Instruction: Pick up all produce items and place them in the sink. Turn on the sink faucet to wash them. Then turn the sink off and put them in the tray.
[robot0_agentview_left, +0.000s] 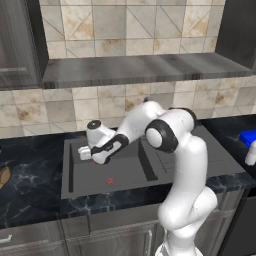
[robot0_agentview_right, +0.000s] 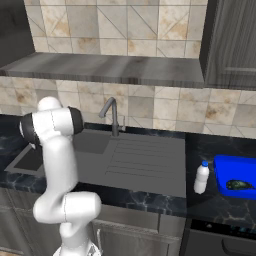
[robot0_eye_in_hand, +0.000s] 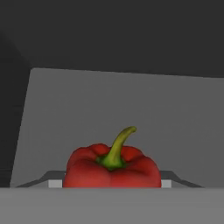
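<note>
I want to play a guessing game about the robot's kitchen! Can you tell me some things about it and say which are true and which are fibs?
1. A red pepper sits right in front of the gripper. True.
2. The pepper's stem is blue. False: it is green.
3. A dark green vegetable lies in the blue tray. True.
4. The white bottle is inside the sink. False: it stands on the counter beside the tray.
5. The faucet stands behind the sink. True.

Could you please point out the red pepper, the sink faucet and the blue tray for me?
red pepper (robot0_eye_in_hand: 112, 173), hand view, on its red body below the stem.
sink faucet (robot0_agentview_right: 114, 117), right base view, on its upright spout.
blue tray (robot0_agentview_right: 226, 170), right base view, on its bare floor.
</note>
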